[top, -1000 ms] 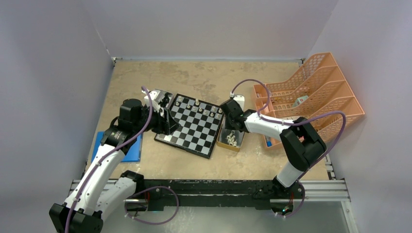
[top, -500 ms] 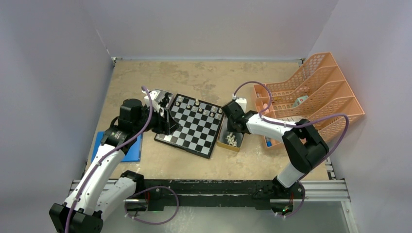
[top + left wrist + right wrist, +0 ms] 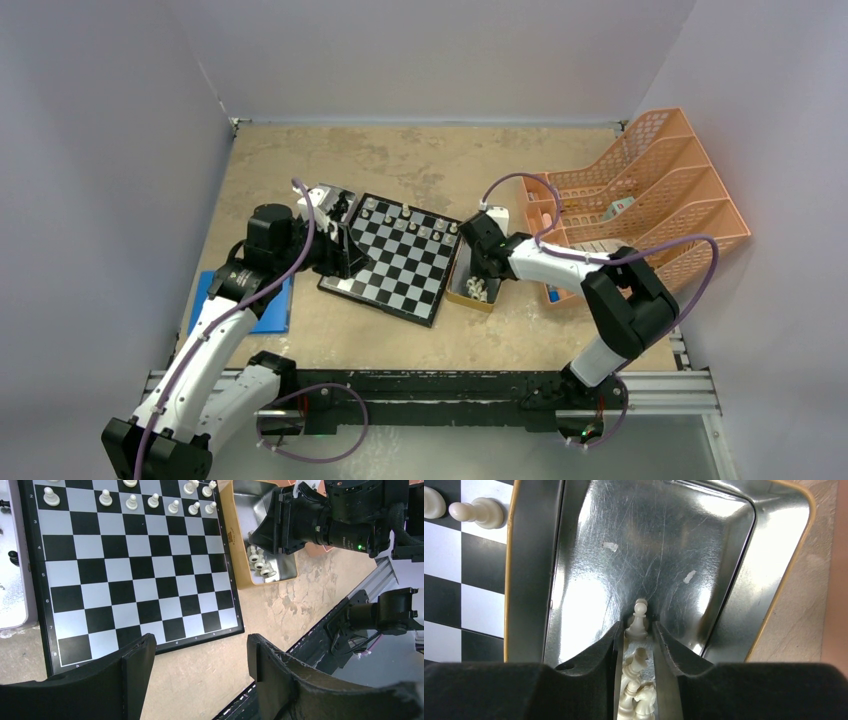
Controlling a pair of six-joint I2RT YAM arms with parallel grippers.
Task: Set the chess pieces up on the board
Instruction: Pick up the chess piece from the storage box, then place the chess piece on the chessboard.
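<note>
A: Beige mottled table, pale walls around it. Where is the board?

B: Mid-table, turned slightly askew. Cream pieces stand along its far ranks.

A: And the arms?

B: The left gripper hovers over the board's left edge, its fingers wide apart. The right gripper is down inside a gold-rimmed metal tin just beside the board's right edge.

A: Is it holding anything?

B: Its fingers very closely flank a cream pawn lying on its side (other loose chessmen lie jumbled between the fingers behind it). Whether they actually press on it, I cannot tell.

A: Anything else?

B: An orange rack at the far right of the table.
</note>
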